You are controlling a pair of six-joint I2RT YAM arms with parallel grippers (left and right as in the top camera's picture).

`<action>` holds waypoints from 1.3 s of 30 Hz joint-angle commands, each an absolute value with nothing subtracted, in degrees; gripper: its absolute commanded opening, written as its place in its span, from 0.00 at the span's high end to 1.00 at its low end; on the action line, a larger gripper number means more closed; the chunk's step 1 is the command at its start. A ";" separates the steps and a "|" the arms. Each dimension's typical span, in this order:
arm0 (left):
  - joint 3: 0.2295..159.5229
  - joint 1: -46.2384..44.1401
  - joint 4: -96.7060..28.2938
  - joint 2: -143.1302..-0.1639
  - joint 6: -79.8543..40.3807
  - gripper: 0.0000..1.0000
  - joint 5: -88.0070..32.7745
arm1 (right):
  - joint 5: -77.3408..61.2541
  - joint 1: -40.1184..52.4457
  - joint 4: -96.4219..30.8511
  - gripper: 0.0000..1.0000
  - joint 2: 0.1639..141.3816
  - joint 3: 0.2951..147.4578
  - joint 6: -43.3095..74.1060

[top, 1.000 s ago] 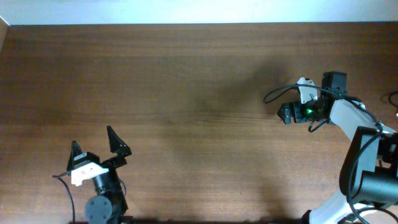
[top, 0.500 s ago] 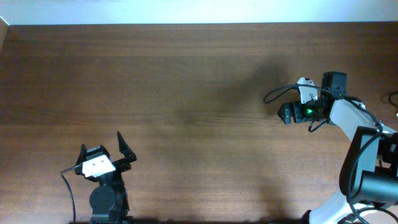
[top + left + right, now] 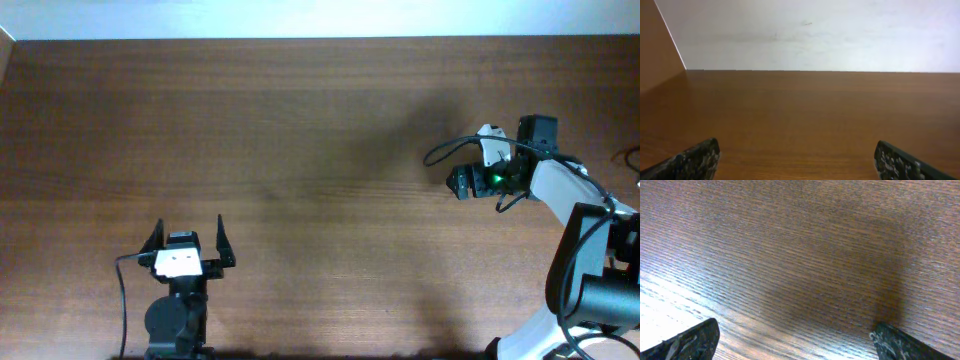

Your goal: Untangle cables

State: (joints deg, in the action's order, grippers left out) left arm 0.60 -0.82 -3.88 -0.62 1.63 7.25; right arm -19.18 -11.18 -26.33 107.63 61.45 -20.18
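Note:
Thin black cables show beside both grippers in the overhead view. My left gripper [image 3: 188, 236] is open and empty near the table's front left, fingers pointing toward the far edge; its wrist view [image 3: 797, 160] shows only bare wood between the fingertips. My right gripper [image 3: 457, 182] is open and empty, low over the table at the right; its wrist view [image 3: 795, 340] shows only wood grain. The black loop [image 3: 440, 152] beside it is the arm's own cable.
The brown wooden table [image 3: 300, 130] ends at a white wall [image 3: 810, 30] along the far edge. The right arm's base [image 3: 600, 290] stands at the front right. A small dark bit [image 3: 632, 155] shows at the right edge; I cannot tell what it is.
My left gripper has swung to the right and turned from pointing up-left to pointing straight at the far edge. The right arm has not moved.

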 commanded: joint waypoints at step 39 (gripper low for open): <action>0.56 -0.69 -4.84 -0.30 0.67 0.01 -0.23 | -17.34 -6.33 -27.64 0.02 59.22 57.43 -19.05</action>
